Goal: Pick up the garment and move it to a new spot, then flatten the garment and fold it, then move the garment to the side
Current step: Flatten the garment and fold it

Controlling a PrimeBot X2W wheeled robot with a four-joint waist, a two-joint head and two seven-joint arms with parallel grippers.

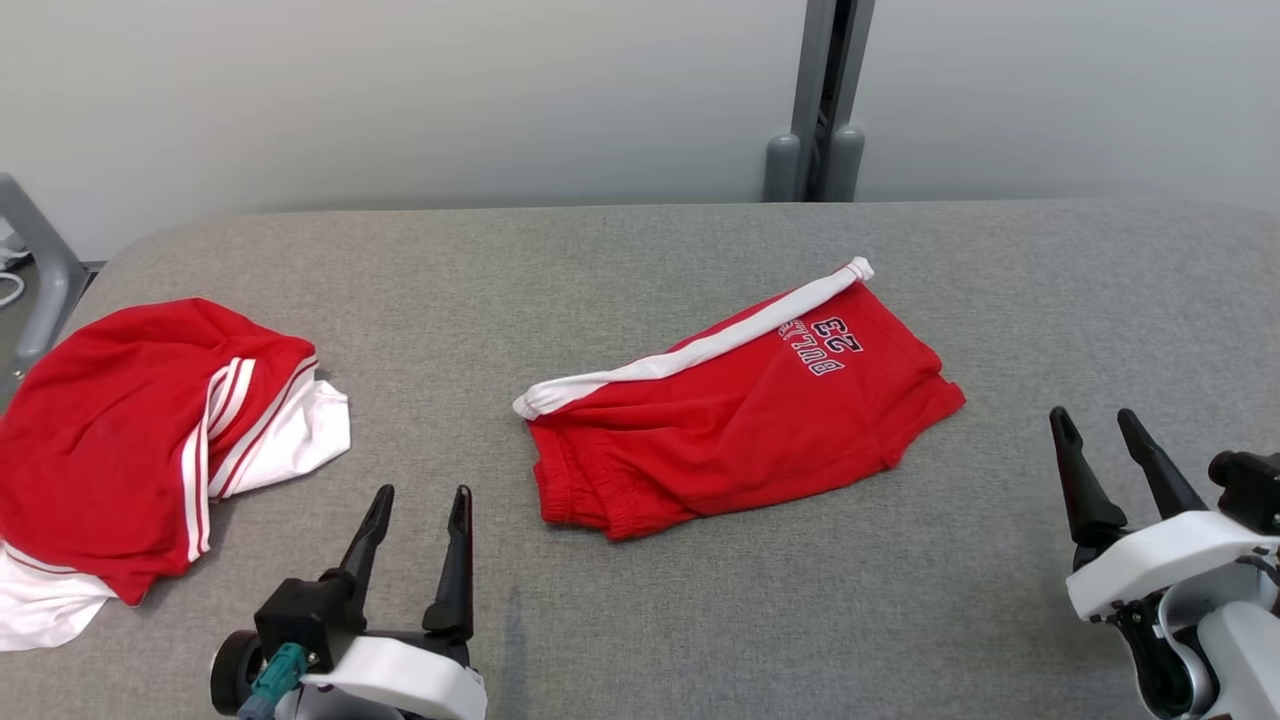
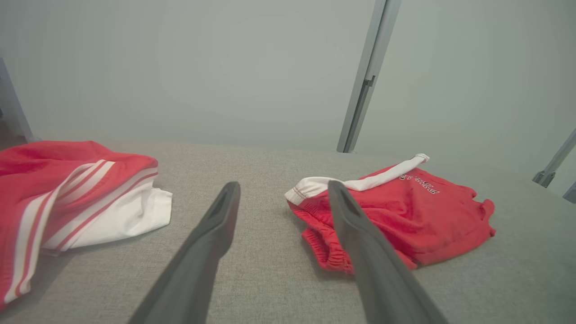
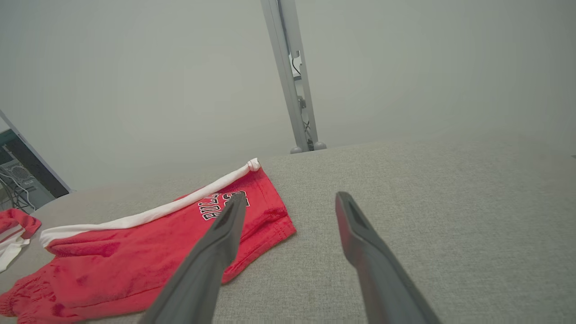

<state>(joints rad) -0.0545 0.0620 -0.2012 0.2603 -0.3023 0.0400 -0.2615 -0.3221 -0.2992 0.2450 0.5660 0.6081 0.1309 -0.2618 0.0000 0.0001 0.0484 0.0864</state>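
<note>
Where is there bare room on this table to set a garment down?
Widest: the right end of the table, between the shorts and the right tool. Also the far strip along the wall, and a narrower gap between the shorts and the clothes pile, ahead of the left tool. The left end is crowded by that pile.

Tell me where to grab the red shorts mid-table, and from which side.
Probably the gathered waistband of the red shorts, from the near left with the open left tool: it bunches up off the table and faces that tool.
</note>
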